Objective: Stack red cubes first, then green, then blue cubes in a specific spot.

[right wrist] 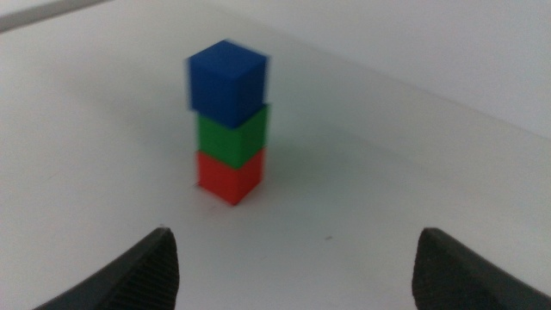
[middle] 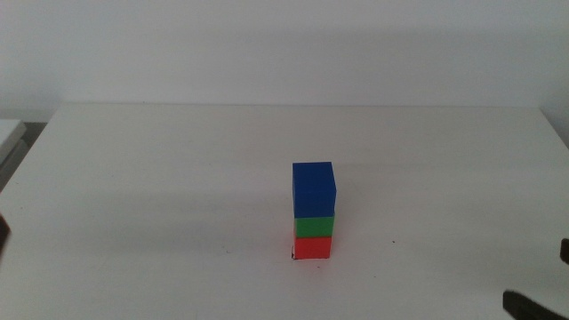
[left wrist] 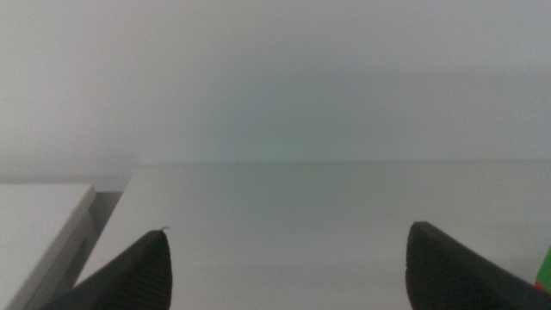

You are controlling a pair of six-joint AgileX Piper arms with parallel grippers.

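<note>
Lowest of the cubes in the middle view is the small matte bright-red cube (middle: pixel 312 247), at the lower centre of the frame, a little right of the middle. It rests on the white bench (middle: pixel 160 178) and carries the small matte bright-green cube (middle: pixel 314 227), which carries the small matte deep-blue cube (middle: pixel 313 188). All three touch and stand upright as one column; the blue one seems to be turned or shifted slightly against the green. A tiny black corner mark shows at the lower left edge of the red cube, so the column appears to stand on the marked square (middle: pixel 294 256); the rest of the mark is hidden. By this arrangement I judge the stacking as complete.

The cubes look stiff, light and not fragile, with matte faces that should not slip much. If one needed correcting, I would take it by two opposite side faces, at middle height, and lift the top cube straight up, because a side push could tip such a narrow column.

In the right wrist view the right end effector (right wrist: pixel 293 275) faces the column from a distance, released, its jaws spread wide and holding nothing. The left end effector (left wrist: pixel 284 271) is also released and empty, facing bare bench, with only a sliver of green and red at the lower right corner of its view. In the middle view both are only dark tips at the lower left and lower right edges.
</note>
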